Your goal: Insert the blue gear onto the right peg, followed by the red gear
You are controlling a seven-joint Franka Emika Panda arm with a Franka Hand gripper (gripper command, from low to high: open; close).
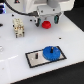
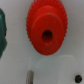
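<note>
One gear remains to place: the red gear (image 1: 46, 24) sits on the white table (image 1: 15, 50) toward the far side, directly under the gripper (image 1: 46, 20), while the blue gear (image 1: 51, 53) already rests on the plate (image 1: 33, 58) at the exterior view's right, apparently over the right peg. Judging from this, the pick wants a centred descent, fingers straddling the hub. The wrist view fills with the red gear (image 2: 47, 27), its centre hole plain; the exterior view shows the plate and left peg (image 1: 37, 57). The jaws stand open.
</note>
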